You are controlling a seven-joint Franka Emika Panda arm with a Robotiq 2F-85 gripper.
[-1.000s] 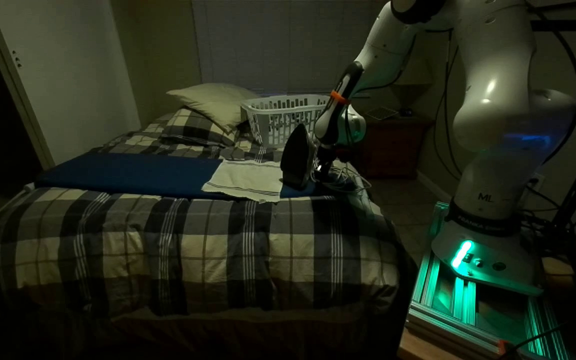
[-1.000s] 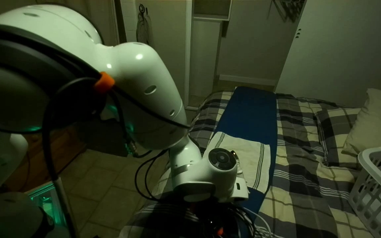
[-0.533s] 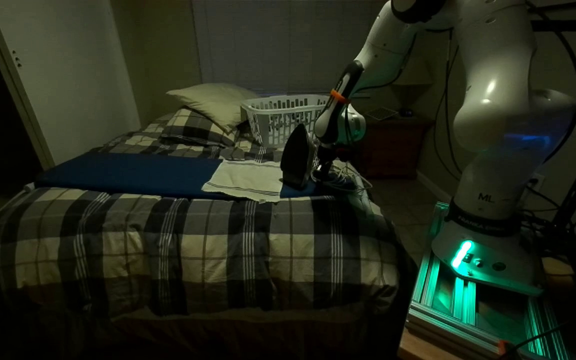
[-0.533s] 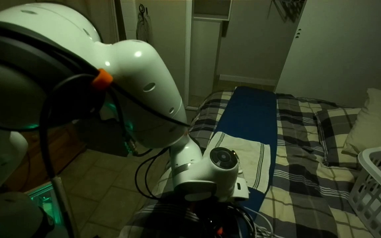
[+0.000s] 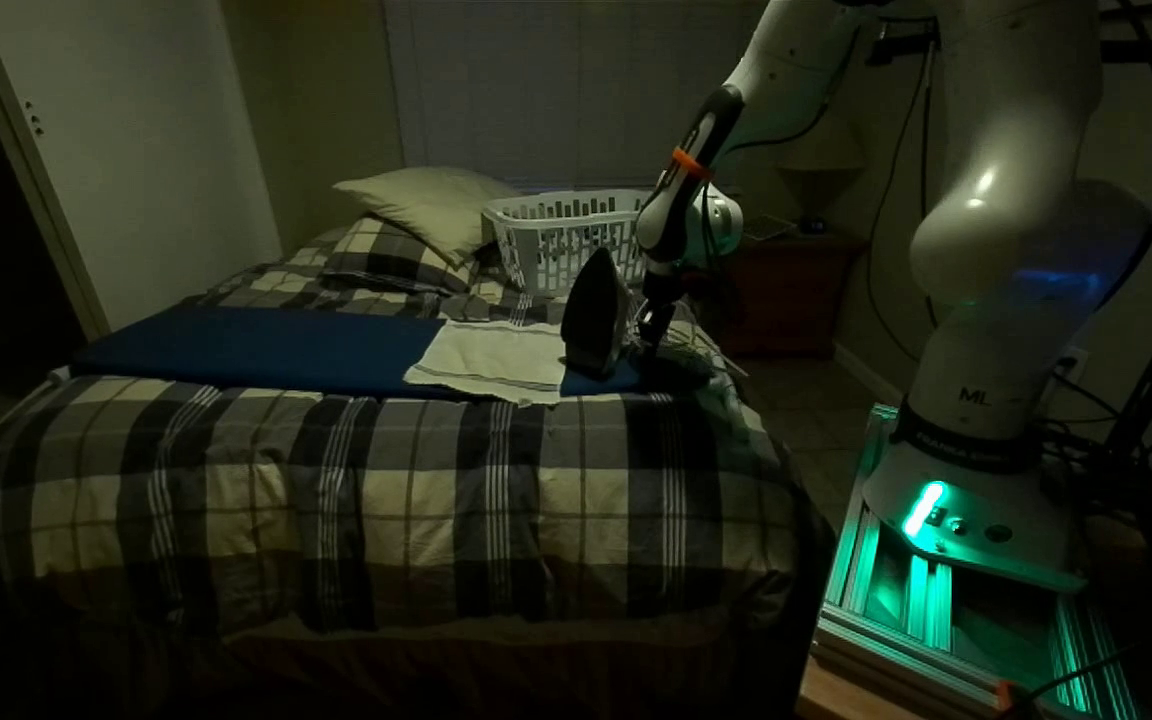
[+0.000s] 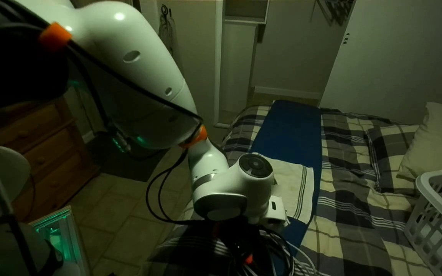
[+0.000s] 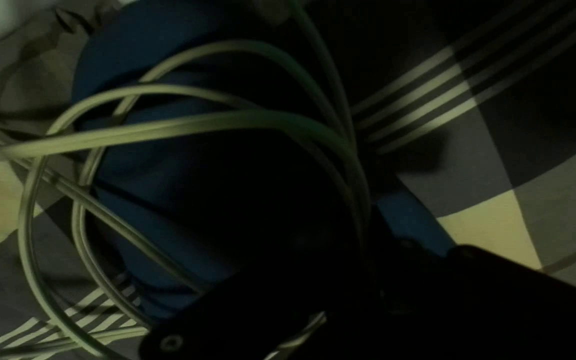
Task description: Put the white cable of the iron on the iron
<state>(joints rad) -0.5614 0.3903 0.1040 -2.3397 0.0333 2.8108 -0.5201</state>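
In dim light a blue board (image 5: pixel 256 340) crosses the plaid bed (image 5: pixel 406 500). In an exterior view the iron (image 5: pixel 591 320) stands upright on that board, unmoved; the end effector (image 5: pixel 649 345), just beside it, sits slightly higher than before. In an exterior view the arm (image 6: pixel 144 65) too has risen, baring more of a dresser (image 6: pixel 60 161). In the wrist view the white cable (image 7: pixel 178 125) loops over the board's end, strands reaching the end effector in shadow; whether it grips them, I cannot tell.

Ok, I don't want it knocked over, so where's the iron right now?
In an exterior view, the iron stands upright near the right end of the blue board, with the white cloth just left and the gripper just right of it.
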